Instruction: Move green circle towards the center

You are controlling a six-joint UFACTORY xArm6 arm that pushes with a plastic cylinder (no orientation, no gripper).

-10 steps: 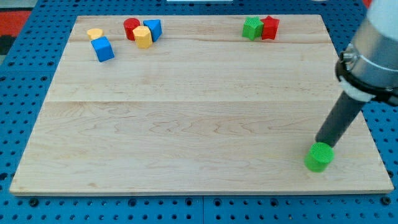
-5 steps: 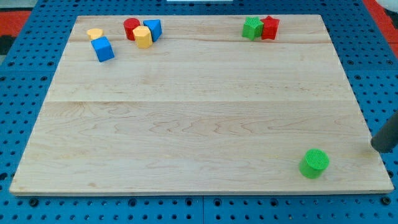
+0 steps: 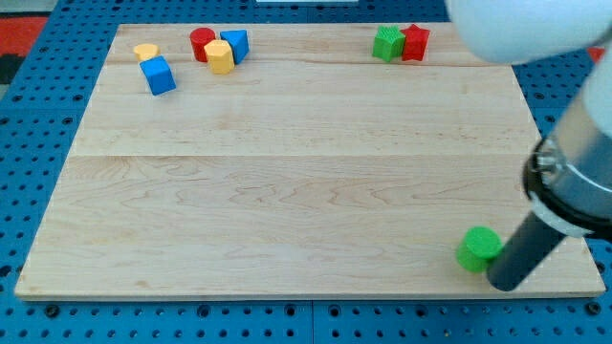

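In the camera view, the arm comes in from the view's right, its pale upper body blurred at the top right. The dark rod slants down toward the view's left, and my tip (image 3: 504, 283) rests on the counter (image 3: 287, 191) just beside the green circle (image 3: 477, 248), at its lower right, apparently touching it. There are no jaws, only the bare rod, holding nothing. The green circle sits near the counter's bottom right corner, well apart from the centre.
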